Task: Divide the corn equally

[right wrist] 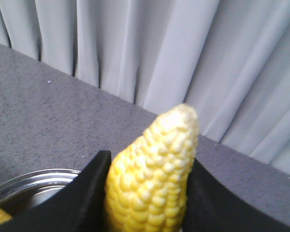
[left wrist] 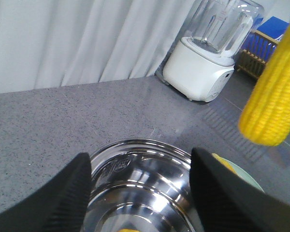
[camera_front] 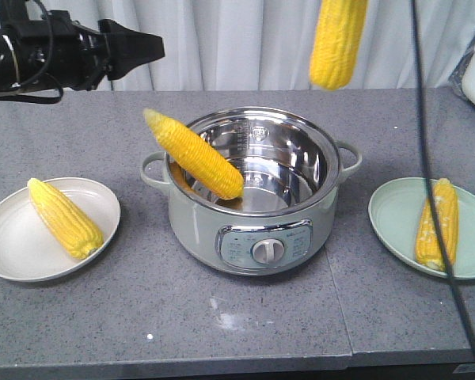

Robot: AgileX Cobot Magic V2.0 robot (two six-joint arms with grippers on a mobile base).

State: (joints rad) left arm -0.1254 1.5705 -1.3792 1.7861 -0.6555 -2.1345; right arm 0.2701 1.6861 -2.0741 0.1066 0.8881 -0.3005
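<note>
Black right fingers (right wrist: 89,193) clamp the raised cob (camera_front: 338,43), knobbly and tapered, aloft toward the right of the shiny steel pot (camera_front: 191,229). The leaning cob (camera_front: 194,154) rests on its rim. Ribbed left fingers (left wrist: 70,198) stand apart, empty. The left cob (camera_front: 63,218) lies on the cream plate (camera_front: 16,245), the right cob (camera_front: 437,224) on the green plate (camera_front: 392,214).

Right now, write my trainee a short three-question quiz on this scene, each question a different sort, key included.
1. True or false: the white plate holds two cobs.
2. At the pot, the tilted cob: A) lies flat on the bottom, B) leans on the rim, tip outside, C) stands on a lid.
3. Which arm's fingers grip a cob?
Key: 1 false, a single cob lies there. 2 B. 3 right fingers clamp the raised cob; left fingers are open, empty.
</note>
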